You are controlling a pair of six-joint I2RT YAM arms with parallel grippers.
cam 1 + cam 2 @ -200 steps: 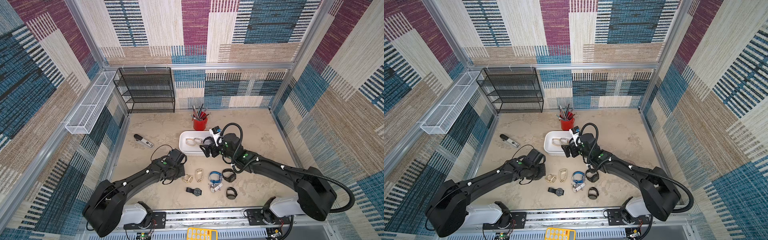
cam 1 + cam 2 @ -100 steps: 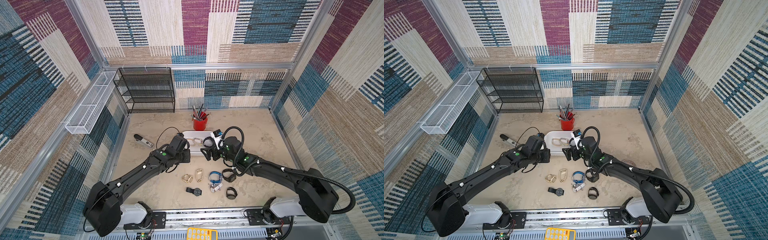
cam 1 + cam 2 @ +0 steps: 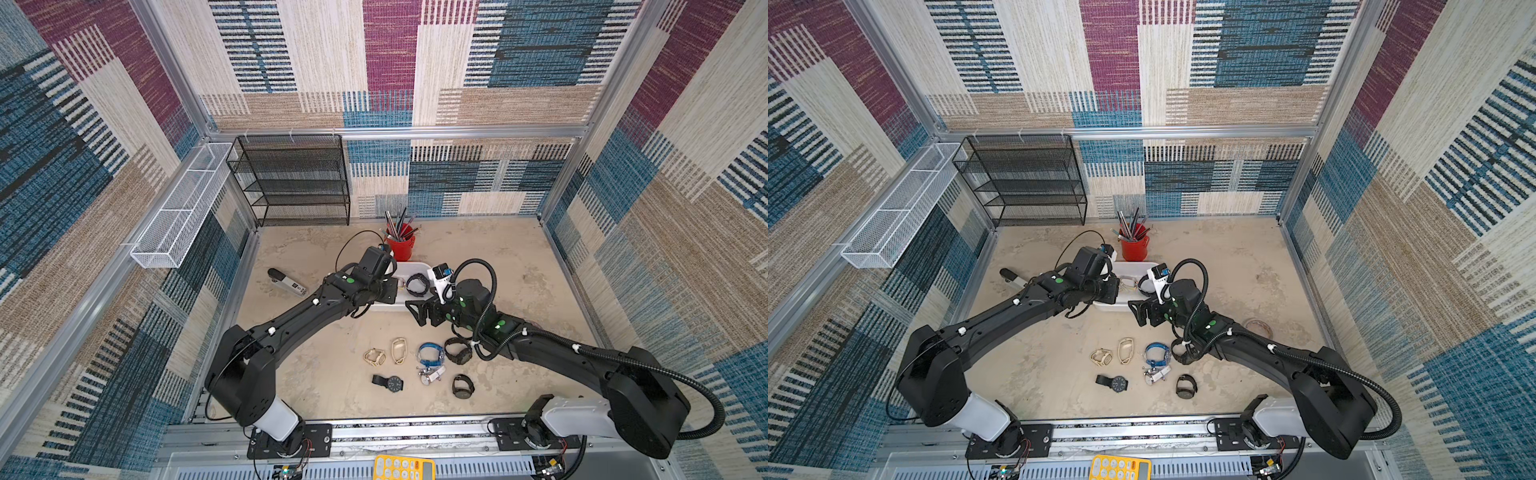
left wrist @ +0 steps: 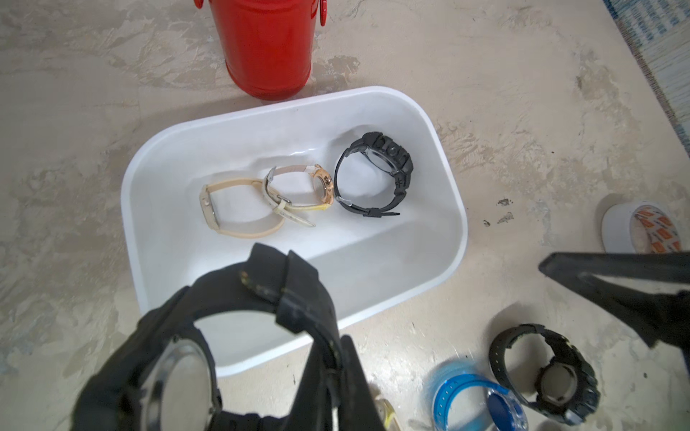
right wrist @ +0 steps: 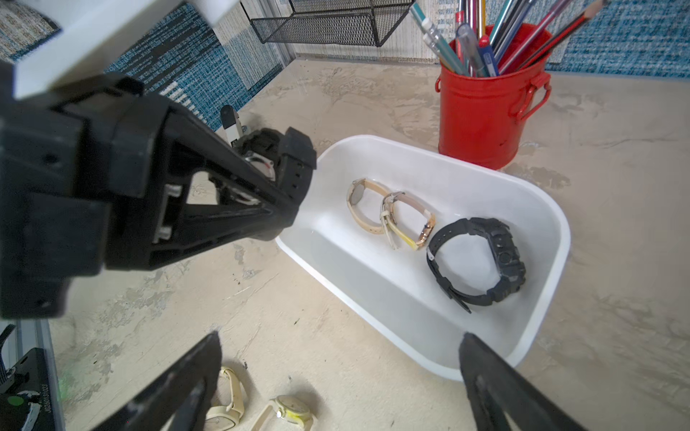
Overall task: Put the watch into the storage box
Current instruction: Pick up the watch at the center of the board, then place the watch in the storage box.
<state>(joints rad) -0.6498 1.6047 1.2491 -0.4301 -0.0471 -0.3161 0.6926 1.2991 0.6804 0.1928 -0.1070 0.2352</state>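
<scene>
In the last second my left pincer (image 5: 278, 175) has swung from the loose watches (image 3: 398, 351) on the counter (image 3: 316, 374) up to the end of the storage box (image 4: 392, 261). It is still clamped on the black watch (image 4: 231, 298), which hangs over the rim, not yet inside. My right pincer (image 5: 338, 358), jaws wide apart and empty, has backed off beside the box, so I judge only the drop remains.

The left arm (image 3: 291, 320) reached far forward, and the left gripper (image 3: 390, 291) was pinched tight on a black watch (image 4: 261, 283). The right arm (image 3: 552, 353) stretched in to face it, and the right gripper (image 3: 415, 313) had its jaws wide apart, holding nothing.
</scene>
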